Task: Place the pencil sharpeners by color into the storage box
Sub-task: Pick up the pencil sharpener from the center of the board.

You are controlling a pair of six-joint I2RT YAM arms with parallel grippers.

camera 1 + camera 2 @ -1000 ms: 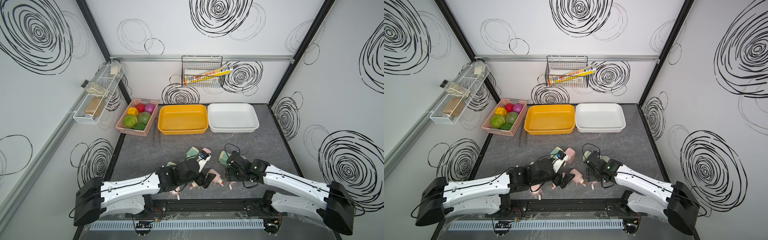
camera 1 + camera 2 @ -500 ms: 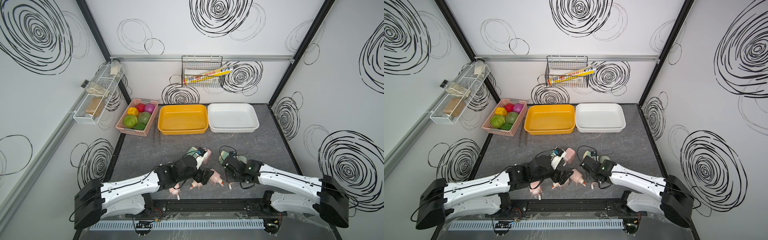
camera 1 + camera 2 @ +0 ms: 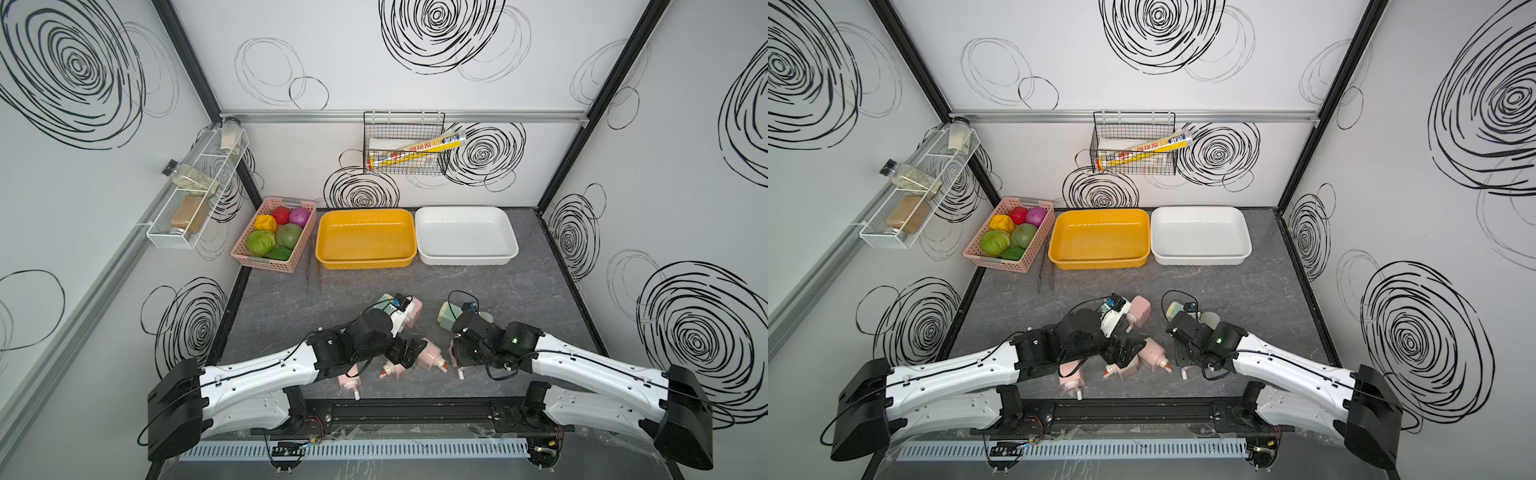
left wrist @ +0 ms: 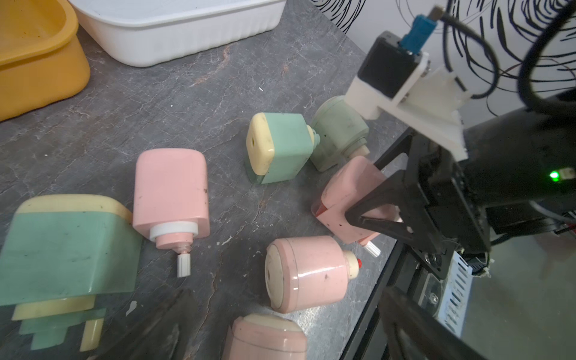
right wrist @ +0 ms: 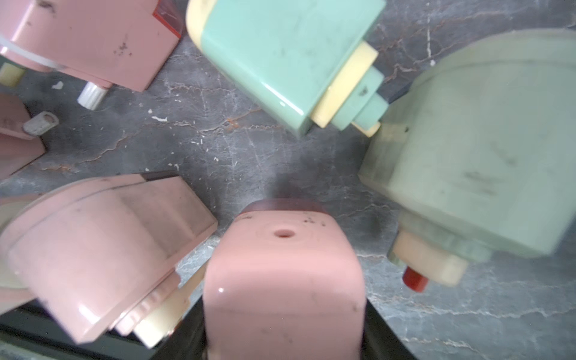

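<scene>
We find the right gripper (image 4: 366, 199) clamped on a pale pink boxy plastic pencil sharpener (image 5: 283, 280) amid the other pink and mint-green sharpeners (image 4: 170, 190) on the grey marbled tabletop (image 3: 353, 299) (well apart from the yellow plastic tray (image 3: 365, 264) and white plastic tray (image 3: 465, 259)), while the left gripper (image 3: 405, 351) hangs over them with jaws spread wide.

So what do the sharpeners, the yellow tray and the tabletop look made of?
Sharpeners: glossy moulded plastic, going by highlights and scuffs. Yellow tray: smooth plastic, probably, with a rounded moulded rim. Tabletop: matte grey with stone-like veins; stone or printed laminate, unclear.
</scene>
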